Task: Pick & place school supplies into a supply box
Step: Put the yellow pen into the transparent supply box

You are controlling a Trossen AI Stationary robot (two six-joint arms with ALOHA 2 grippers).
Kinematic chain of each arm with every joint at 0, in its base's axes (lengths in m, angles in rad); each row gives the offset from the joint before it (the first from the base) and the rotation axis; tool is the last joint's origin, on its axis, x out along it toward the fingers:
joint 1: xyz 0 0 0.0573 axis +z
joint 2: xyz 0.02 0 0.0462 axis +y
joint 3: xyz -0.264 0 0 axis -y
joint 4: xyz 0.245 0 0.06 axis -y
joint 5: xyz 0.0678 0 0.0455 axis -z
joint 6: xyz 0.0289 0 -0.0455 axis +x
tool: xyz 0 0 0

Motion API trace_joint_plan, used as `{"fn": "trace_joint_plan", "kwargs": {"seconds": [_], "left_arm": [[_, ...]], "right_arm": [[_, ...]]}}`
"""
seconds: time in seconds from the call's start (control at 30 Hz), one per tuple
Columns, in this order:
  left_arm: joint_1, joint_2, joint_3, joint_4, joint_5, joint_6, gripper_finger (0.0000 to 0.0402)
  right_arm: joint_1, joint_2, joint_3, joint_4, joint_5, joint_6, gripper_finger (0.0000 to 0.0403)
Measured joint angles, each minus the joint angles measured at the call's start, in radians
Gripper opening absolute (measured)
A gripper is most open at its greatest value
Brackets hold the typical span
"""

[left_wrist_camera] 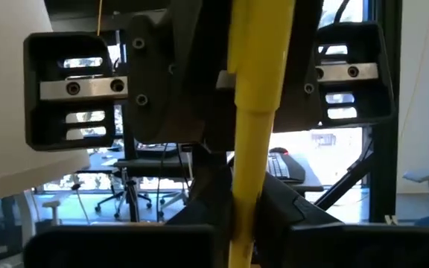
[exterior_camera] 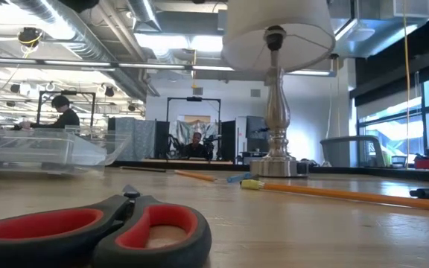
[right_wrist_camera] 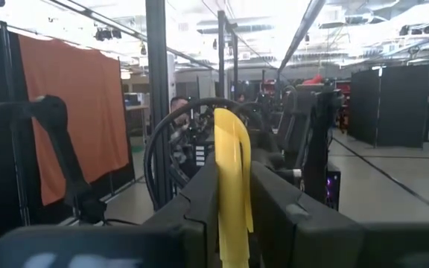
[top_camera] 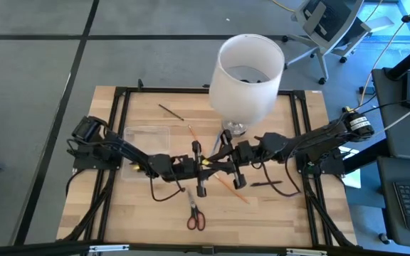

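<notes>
Left wrist view is showing the left gripper (left_wrist_camera: pixel 244 242) with jaws closing narrow on a yellow pen (left_wrist_camera: pixel 255 112), standing upright between them. Right wrist view is showing the right gripper (right_wrist_camera: pixel 233 223) with jaws also pinching narrow on the same yellow pen, seen lengthwise. High view is placing both grippers meeting mid-worktop, facing each other, the pen held between them above the wood.

Counts on the worktop (top_camera: pixel 276 213): one pair of red-handled scissors (top_camera: pixel 195 218) lying near the front edge; one orange pencil (top_camera: pixel 230 188) lying diagonally below the grippers; one more orange pencil (top_camera: pixel 191 132) lying just beside the box; one thin dark pencil (top_camera: pixel 170 112) lying toward the back; one black pen (top_camera: pixel 272 186) lying under the right arm.

One supply box (top_camera: pixel 146 148), clear shallow plastic, is sitting left of centre under the left arm. One white lamp (top_camera: pixel 246 75) is standing at the back.
</notes>
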Motion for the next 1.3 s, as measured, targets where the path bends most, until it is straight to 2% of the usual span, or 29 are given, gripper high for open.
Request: {"fn": "trace_joint_plan", "kwargs": {"seconds": [0.33, 0.47, 0.67, 0.8, 0.93, 1.13, 1.3], "left_arm": [[-0.033, -0.015, 0.000, -0.045, -0.119, 0.035, 0.0019], [-0.045, -0.018, 0.000, -0.058, -0.163, 0.025, 0.0018], [-0.074, -0.039, 0.000, -0.162, -0.290, 0.006, 0.0018], [-0.088, -0.123, 0.000, -0.454, -0.350, -0.141, 0.0018], [-0.089, -0.258, 0.001, -0.876, -0.293, -0.427, 0.0018], [-0.071, -0.419, 0.001, -1.531, -0.008, -0.922, 0.0018], [-0.052, -0.458, 0.001, -1.966, 0.273, -1.219, 0.0018]], "right_arm": [[-0.001, 0.000, 0.000, -0.012, -0.025, -0.008, 0.0079], [0.000, -0.023, -0.001, -0.077, -0.031, -0.008, 0.0115], [-0.002, -0.119, -0.002, -0.352, -0.030, -0.006, 0.0179], [-0.002, -0.207, -0.002, -0.534, -0.030, -0.001, 0.0200], [-0.002, -0.284, -0.002, -0.714, -0.029, 0.070, 0.0204], [-0.002, -0.332, -0.002, -0.964, -0.026, 0.132, 0.0205], [-0.002, -0.309, -0.002, -1.066, -0.026, 0.156, 0.0205]]}}
